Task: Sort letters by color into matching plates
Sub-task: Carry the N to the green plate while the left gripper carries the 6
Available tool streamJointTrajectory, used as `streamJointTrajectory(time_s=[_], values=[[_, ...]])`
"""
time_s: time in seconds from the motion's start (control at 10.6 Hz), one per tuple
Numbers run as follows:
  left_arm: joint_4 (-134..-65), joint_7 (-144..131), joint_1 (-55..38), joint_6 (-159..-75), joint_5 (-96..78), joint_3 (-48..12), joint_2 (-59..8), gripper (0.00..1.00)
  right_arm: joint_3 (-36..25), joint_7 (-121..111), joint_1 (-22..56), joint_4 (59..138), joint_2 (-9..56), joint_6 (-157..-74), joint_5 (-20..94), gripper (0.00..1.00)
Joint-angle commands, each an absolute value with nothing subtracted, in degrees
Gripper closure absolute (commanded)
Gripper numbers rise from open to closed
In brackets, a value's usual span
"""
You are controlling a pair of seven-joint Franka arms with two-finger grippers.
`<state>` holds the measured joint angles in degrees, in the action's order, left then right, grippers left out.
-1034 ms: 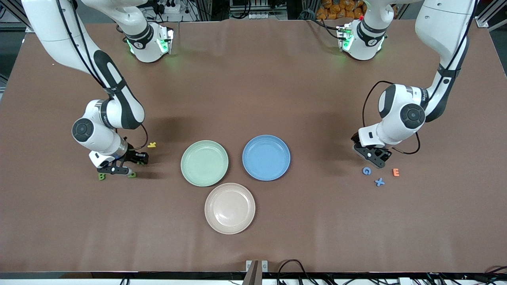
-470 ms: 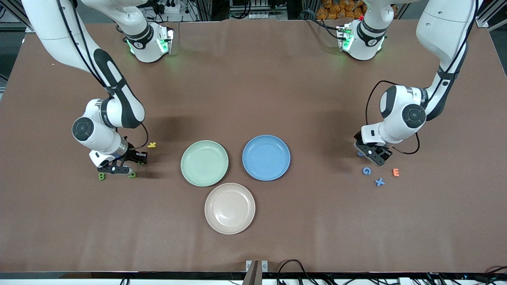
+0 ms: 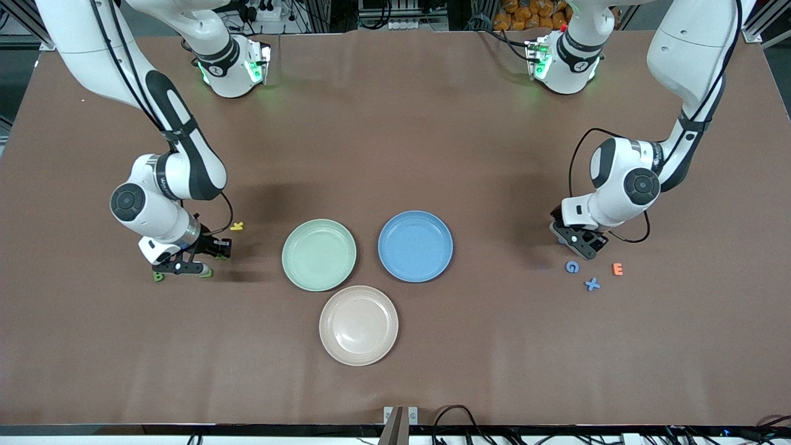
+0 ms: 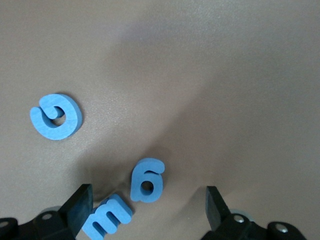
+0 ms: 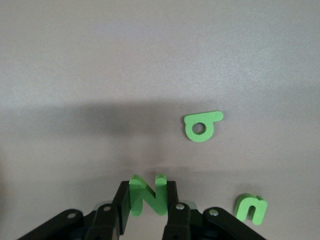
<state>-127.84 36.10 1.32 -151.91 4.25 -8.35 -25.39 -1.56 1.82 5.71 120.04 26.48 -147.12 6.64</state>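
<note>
Right pincer (image 5: pixel 148 212) clamps green N (image 5: pixel 148 197), left pincer (image 4: pixel 145 210) wide

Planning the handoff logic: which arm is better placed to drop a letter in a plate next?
Right. Its claw is already shut on the chunky green N letter, near the pale mint green plate. The left claw is open over the small blue 6 letter, nothing gripped yet.

Chunky green foam-like letter N (image 5: pixel 148 196) and blue foam-like number 6 (image 4: pixel 146 180) — matt, faintly grainy; brown table covering (image 3: pixel 395 123) — smooth, dull, papery.
</note>
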Motion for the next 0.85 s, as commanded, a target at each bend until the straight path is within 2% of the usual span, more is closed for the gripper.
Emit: streamJointTrajectory(time_s=[0.0, 0.75], values=[[-127.8, 28.8, 1.8, -152.3, 5.5, -8.7, -25.5, 1.00, -1.5, 5.3, 9.1, 117.4, 22.7, -140.7, 7.6, 0.76], [-126.8, 26.0, 1.1, -152.0, 5.5, -8.7, -24.4, 1.00, -1.4, 23.4, 20.3, 112.9, 24.2, -140.7, 7.7, 0.76]])
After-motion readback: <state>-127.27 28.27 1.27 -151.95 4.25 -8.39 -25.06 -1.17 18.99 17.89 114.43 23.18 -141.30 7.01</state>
